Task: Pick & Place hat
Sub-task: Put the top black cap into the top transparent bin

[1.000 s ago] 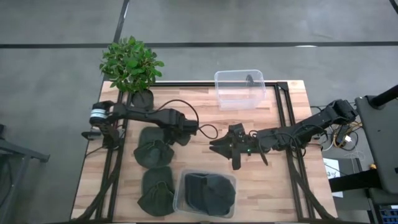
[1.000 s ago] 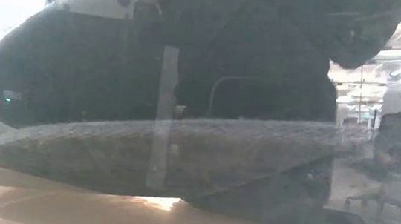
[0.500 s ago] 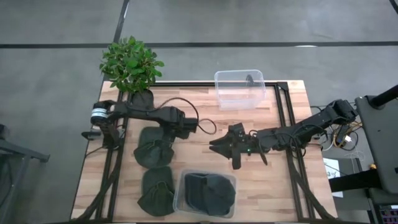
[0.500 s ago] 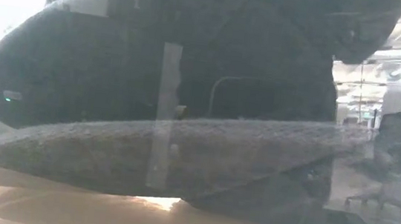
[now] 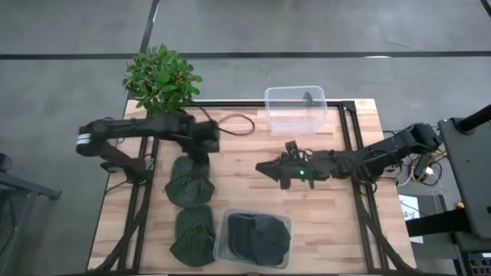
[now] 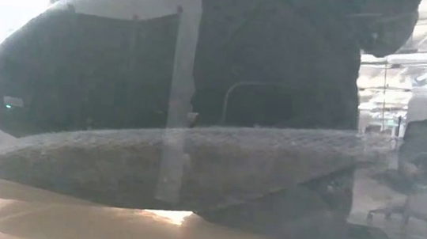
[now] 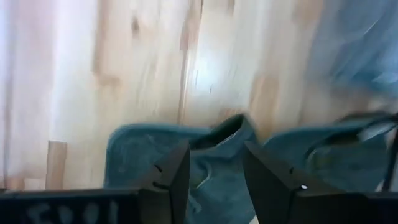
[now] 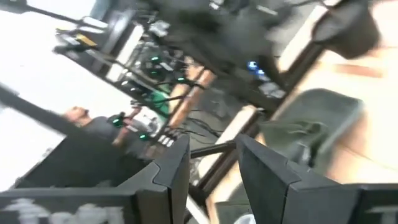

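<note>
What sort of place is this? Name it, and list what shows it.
Likely a robot lab or workshop: a wooden table on a bare concrete floor, with dark green hats laid out, clear plastic bins and a potted plant.

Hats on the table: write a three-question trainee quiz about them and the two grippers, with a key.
1. True or false: the left gripper is above the upper loose hat.
2. How many dark green hats lie loose on the wood, outside the front bin? A) one B) two C) four
3. Fill in: the right gripper is over bare wood near the table's ____.

Key: 1 true; the left wrist view shows its part-open fingers well above the hat. 2 B; the second is the lower loose hat. 3 middle; it holds nothing.
</note>
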Tool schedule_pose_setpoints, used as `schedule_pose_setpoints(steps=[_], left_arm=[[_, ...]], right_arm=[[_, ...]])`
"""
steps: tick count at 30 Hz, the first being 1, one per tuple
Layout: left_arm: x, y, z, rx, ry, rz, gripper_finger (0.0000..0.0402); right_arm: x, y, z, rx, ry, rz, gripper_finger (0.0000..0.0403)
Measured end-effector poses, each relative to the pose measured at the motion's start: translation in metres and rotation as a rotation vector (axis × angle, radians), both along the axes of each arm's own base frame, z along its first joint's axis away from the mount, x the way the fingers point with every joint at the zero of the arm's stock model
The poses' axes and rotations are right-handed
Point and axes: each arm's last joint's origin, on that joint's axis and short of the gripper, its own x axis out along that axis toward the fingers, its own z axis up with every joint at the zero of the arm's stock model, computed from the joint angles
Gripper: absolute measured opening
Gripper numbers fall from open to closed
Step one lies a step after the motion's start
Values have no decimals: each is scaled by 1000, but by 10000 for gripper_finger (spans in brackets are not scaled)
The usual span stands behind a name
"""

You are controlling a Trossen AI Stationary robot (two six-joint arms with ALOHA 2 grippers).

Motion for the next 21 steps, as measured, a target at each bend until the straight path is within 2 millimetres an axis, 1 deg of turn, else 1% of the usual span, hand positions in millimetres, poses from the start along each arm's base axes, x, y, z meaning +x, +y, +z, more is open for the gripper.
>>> schedule_pose_setpoints(steps=[3, 6, 10, 14, 16, 21], left_arm=[[-20, -2, 22, -15, -113, 66, 138], [-39, -4, 40, -42, -213, 139, 138], [-59, -7, 53, -93, -266, 250, 138], [-73, -10, 57, -152, -244, 366, 138], [-79, -10, 55, -141, -233, 409, 138], [-98, -8, 36, -77, -123, 575, 138]], right_arm=[[2, -9, -2, 32, 11, -32, 127], [3, -14, 1, 29, -13, -47, 127], [3, -16, 3, 8, -28, -54, 127], [3, -16, 2, 3, -25, -58, 127], [4, -16, 2, 1, -25, -57, 127], [4, -17, 3, -11, -24, -61, 127]])
